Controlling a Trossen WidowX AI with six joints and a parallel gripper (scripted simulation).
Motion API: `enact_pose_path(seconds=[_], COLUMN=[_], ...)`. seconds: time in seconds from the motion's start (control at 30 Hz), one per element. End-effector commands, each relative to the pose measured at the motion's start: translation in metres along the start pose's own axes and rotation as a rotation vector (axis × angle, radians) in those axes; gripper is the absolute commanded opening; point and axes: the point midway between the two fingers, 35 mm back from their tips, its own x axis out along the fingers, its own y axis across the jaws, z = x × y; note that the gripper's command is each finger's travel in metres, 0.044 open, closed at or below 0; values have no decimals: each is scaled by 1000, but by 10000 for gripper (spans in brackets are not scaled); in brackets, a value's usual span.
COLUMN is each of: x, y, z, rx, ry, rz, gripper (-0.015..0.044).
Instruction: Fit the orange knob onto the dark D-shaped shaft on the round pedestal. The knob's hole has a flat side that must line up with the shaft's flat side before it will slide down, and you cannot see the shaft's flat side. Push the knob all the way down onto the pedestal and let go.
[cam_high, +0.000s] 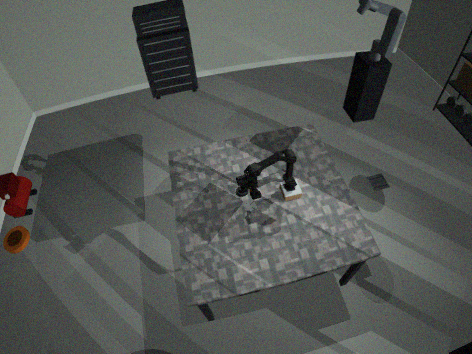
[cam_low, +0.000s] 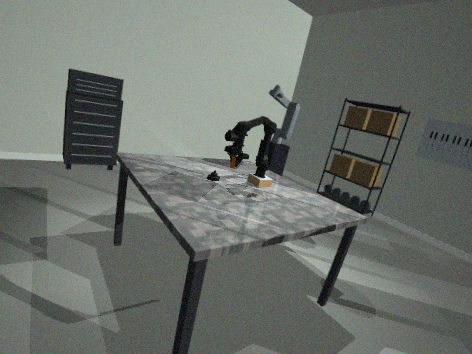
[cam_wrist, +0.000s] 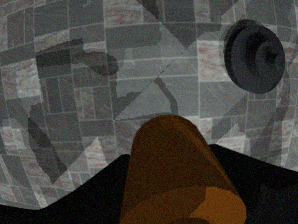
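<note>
The orange knob (cam_low: 233, 162) (cam_wrist: 167, 157) is held upright in my gripper (cam_low: 234, 160) (cam_wrist: 169, 157), which is shut on it, raised above the table. The knob hides part of the fingers in the wrist view. The dark round pedestal (cam_high: 242, 192) (cam_low: 213, 177) (cam_wrist: 242, 60) stands on the table, apart from the knob, toward the upper right in the wrist view. Its dark shaft (cam_wrist: 272, 54) stands up at the centre with nothing on it. The shaft's flat side cannot be made out, nor can the flat of the knob's hole.
The arm's base stands on a white-topped block (cam_high: 291, 194) (cam_low: 260, 181) on the patterned table (cam_high: 280, 255) (cam_low: 250, 220). Shadows of the arm lie across the tabletop. A dark cabinet, a shelf rack and another arm on a post stand away from the table.
</note>
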Motion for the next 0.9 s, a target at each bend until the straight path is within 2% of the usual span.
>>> enact_pose_path(seconds=[0.0, 0.87], x=[3, 23], y=[-10, -78], z=[7, 32], rx=[0, 3], ry=[-2, -5], rz=[-1, -3], gripper=[0, 0])
